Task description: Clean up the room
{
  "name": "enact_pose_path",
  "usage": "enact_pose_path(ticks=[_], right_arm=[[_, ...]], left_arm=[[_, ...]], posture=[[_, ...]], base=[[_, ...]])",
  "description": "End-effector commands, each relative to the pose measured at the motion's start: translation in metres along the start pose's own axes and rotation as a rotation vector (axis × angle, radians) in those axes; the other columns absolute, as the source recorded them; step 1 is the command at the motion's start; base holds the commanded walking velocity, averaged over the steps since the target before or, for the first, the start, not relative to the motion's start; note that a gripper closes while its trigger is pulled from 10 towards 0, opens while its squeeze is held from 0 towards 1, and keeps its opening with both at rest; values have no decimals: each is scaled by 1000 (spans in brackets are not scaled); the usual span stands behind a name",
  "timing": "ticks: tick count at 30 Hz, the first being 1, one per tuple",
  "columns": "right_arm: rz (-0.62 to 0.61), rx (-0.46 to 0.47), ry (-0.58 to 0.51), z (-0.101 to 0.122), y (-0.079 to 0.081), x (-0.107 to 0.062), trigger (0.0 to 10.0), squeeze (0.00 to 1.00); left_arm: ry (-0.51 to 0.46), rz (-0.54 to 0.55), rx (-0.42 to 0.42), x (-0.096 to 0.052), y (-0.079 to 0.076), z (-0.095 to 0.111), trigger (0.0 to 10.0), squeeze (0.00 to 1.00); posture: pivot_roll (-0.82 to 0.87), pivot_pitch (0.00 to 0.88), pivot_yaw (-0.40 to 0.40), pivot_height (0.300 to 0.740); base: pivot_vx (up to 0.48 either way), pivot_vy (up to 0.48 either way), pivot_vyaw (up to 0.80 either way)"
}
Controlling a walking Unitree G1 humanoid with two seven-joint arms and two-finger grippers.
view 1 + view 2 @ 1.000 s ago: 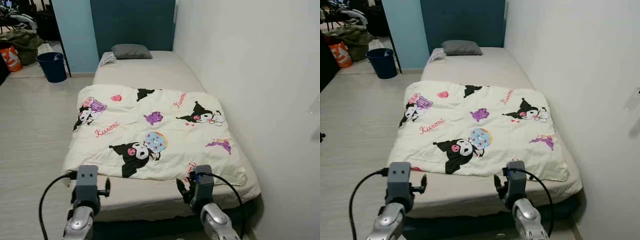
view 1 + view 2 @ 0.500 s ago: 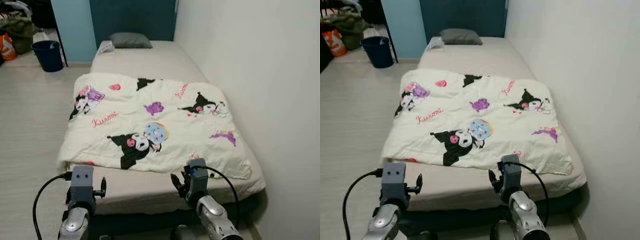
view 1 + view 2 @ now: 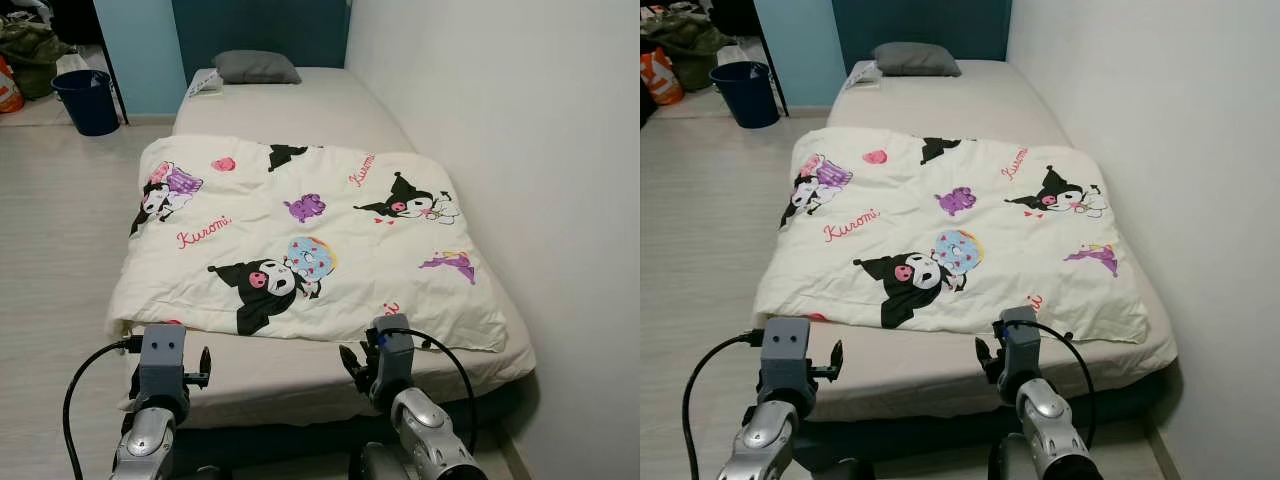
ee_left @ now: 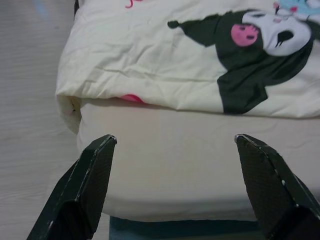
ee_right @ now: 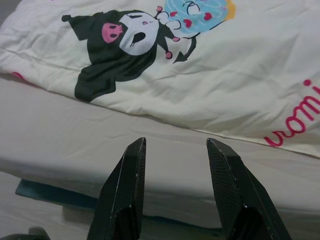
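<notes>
Left eye view: a dark blue bucket (image 3: 88, 100) stands on the pale wooden floor (image 3: 55, 230) near the head of the bed (image 3: 300, 110), well apart from both arms; its contents cannot be made out. Beside it, at the far left edge, lie an olive heap of cloth (image 3: 28, 45) and an orange bag (image 3: 660, 75).

The bed runs along the white wall (image 3: 520, 150), with a teal headboard (image 3: 260, 25) at the far end. A grey pillow (image 3: 256, 67) lies at the head, and a small pale item (image 3: 206, 84), too small to identify, sits just beside it at the mattress edge. A cream quilt (image 3: 300, 240) printed with black cartoon figures and pink lettering is spread over the near half of the bed. Its near edge stops short of the foot, leaving a bare strip of mattress (image 3: 290, 370). Its left corner overhangs the side of the bed slightly.

The left gripper (image 4: 175, 142) is held above the foot of the bed near the quilt's left corner, fingers (image 4: 90, 185) spread wide and holding nothing. The right gripper (image 5: 175, 145) hangs over the bare strip short of the quilt's near edge, fingers (image 5: 125, 190) parted moderately and empty. Black cables loop from both wrists.
</notes>
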State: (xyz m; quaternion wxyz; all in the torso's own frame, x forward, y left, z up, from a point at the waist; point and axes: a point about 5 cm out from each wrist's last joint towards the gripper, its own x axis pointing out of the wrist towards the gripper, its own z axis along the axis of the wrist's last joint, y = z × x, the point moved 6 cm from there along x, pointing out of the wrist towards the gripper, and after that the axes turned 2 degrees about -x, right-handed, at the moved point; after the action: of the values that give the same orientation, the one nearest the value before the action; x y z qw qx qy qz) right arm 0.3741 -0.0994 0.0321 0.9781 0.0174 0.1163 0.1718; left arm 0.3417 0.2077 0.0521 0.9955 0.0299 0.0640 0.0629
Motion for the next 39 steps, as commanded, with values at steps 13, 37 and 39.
enact_pose_path(ticks=[13, 37, 39], right_arm=[[28, -8, 10, 0, 9, 5, 10000, 0], [141, -156, 3, 32, 29, 27, 10000, 0], [166, -218, 3, 35, 34, 29, 10000, 0]], left_arm=[[33, 37, 42, 4, 15, -4, 10000, 0], [61, -104, 610, 41, 20, 9, 10000, 0], [55, -129, 720, 46, 21, 12, 10000, 0]], posture=[[7, 188, -78, 587], [-3, 277, -115, 562], [-7, 298, -115, 562]], base=[[0, 0, 0], [0, 0, 0], [0, 0, 0]])
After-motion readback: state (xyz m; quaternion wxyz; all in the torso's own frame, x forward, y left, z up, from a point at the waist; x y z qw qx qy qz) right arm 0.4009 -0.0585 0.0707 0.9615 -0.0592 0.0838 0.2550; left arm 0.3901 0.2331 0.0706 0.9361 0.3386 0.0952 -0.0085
